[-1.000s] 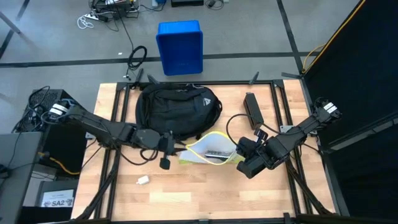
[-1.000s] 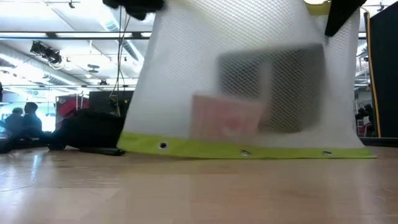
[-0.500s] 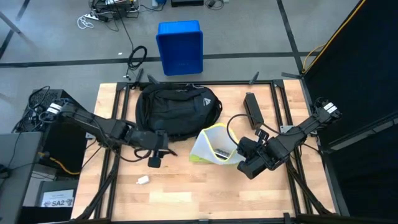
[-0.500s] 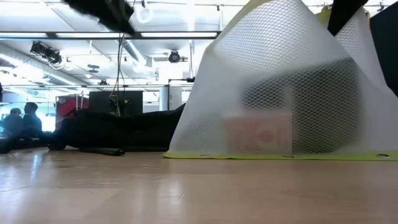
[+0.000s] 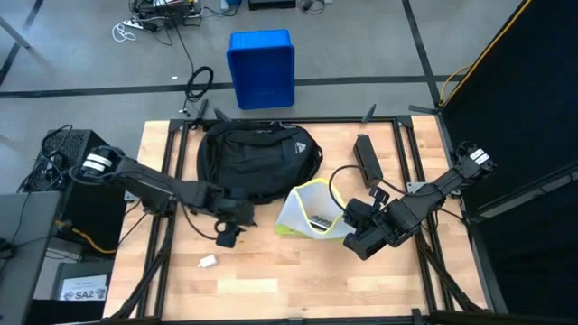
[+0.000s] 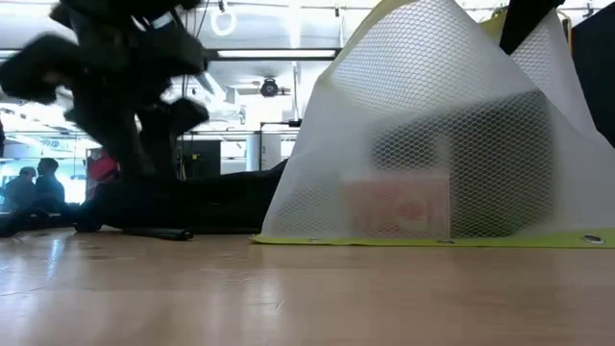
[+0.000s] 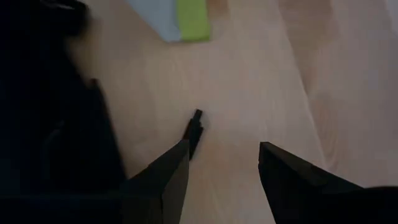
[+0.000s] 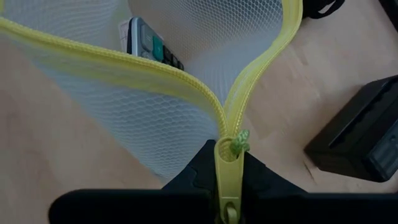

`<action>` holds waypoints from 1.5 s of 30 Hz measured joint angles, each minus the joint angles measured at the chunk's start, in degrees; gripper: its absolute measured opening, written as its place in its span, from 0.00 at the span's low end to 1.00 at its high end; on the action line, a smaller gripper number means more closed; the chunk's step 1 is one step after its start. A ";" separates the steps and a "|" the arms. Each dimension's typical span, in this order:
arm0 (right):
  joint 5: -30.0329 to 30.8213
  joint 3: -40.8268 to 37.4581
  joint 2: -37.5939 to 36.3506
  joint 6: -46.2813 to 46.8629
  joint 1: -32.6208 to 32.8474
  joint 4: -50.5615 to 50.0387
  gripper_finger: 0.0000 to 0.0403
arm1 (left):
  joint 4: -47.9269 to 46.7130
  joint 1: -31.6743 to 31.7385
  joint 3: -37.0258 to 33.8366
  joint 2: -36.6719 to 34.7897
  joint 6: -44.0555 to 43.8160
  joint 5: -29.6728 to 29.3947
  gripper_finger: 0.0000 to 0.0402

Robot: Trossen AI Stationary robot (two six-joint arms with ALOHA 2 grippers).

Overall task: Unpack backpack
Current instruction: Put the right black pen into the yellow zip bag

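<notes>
Backpack (image 5: 257, 158) lies flat, long axis across table, just beyond the open, empty left gripper (image 5: 229, 227); right gripper (image 8: 227, 163) pinches mesh pouch (image 5: 312, 209)

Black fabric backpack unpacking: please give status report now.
Left gripper open, empty, over table in front of black fabric backpack. Right gripper shut on zip end of white mesh pouch with yellow trim. Nothing blocking.

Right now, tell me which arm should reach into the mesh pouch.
Left. The left gripper is open and empty beside the backpack, while the right gripper is shut on the mesh pouch.
</notes>
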 joint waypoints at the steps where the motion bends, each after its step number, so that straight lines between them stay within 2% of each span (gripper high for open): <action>1: 0.00 0.00 0.00 -0.01 0.00 0.00 0.00 | 0.19 0.79 0.00 1.19 0.75 1.06 0.40; 9: 0.02 0.00 0.00 -0.34 0.00 0.40 0.00 | 5.79 6.32 0.01 9.96 5.85 6.68 0.40; 13: 0.24 0.00 0.00 -0.52 0.00 0.74 0.00 | 8.81 8.35 0.05 13.09 6.66 7.46 0.40; 19: 0.46 0.00 0.00 -0.87 0.02 0.79 0.00 | 8.58 9.02 0.37 16.06 7.16 7.84 0.37; 23: 0.82 0.00 0.00 -1.04 0.02 1.29 0.00 | 8.63 9.02 0.42 16.88 7.40 7.66 0.29; 29: 1.09 0.00 0.00 -1.51 0.02 1.75 0.00 | 9.01 8.92 0.39 17.02 8.64 6.54 0.05; 32: 1.13 0.00 0.00 -1.53 0.02 1.75 0.00 | 8.97 8.43 0.53 17.04 8.61 6.04 0.02; 38: 1.12 0.00 0.00 -1.57 0.02 1.73 0.00 | -1.23 4.83 5.56 14.58 8.87 0.62 0.01; 45: 1.13 0.00 0.00 -1.58 0.02 1.81 0.00 | -6.42 -2.05 18.88 9.08 11.64 -4.65 0.00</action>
